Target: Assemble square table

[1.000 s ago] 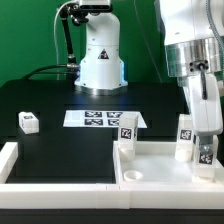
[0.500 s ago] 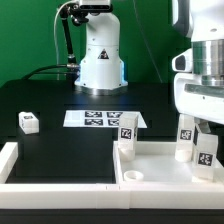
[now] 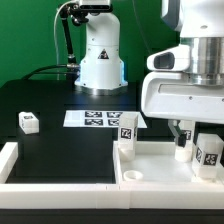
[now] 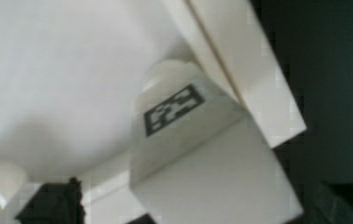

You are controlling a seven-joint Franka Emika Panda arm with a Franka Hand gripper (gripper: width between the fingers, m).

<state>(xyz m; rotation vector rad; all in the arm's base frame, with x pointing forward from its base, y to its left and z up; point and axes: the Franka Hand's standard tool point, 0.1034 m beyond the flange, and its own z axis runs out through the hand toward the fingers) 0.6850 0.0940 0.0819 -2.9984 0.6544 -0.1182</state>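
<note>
Gripper (image 3: 200, 133) jaws look wide, holding nothing, right above the leg (image 3: 208, 152) standing upright, long axis vertical, in the top (image 3: 150, 168) at the bench's front edge, exterior view's right

The white square tabletop (image 3: 155, 165) lies flat at five o'clock in the exterior view, rim raised, with a round socket (image 3: 131, 177) in its near corner. A tagged leg (image 3: 209, 152) stands upright at three o'clock. A loose leg (image 3: 28, 122) lies at nine o'clock.
</note>
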